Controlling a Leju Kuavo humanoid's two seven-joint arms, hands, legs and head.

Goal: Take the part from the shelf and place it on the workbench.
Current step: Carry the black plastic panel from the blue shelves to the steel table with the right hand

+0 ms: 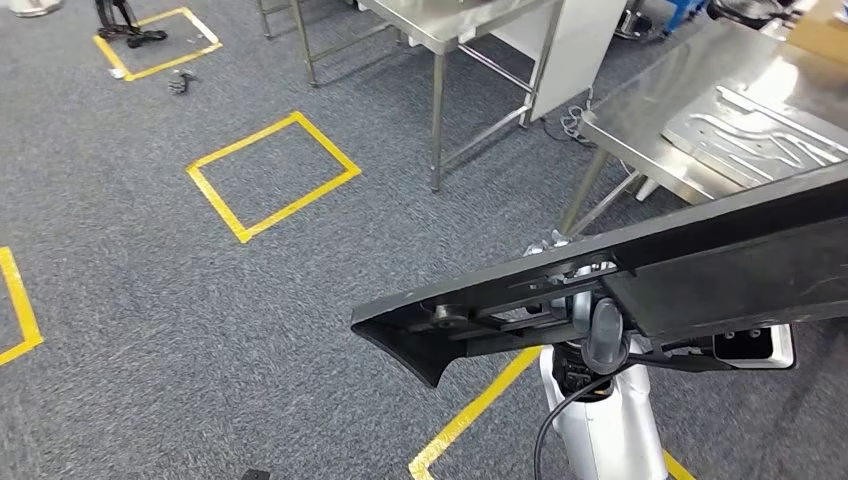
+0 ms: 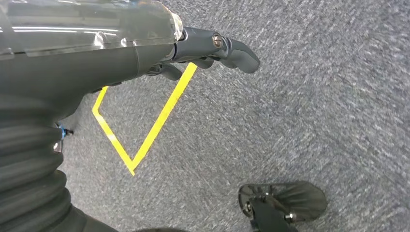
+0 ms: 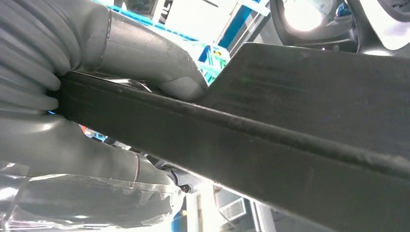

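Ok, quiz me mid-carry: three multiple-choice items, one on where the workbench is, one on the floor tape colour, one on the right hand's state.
1. Where is the workbench in the head view?
A. upper right, beyond the part
B. lower left
C. behind the tape square at upper left

2. What colour is the floor tape?
A. blue
B. yellow
C. red

3. What is the right hand doing?
A. hanging with nothing in it
B. resting on the workbench
C. gripping the part

Answers:
1 A: the workbench with its metal top stands at upper right, past the long black part.
2 B: the tape outlines yellow squares on the grey carpet.
3 C: the right hand has its thumb over one face of the part and its fingers under the other.
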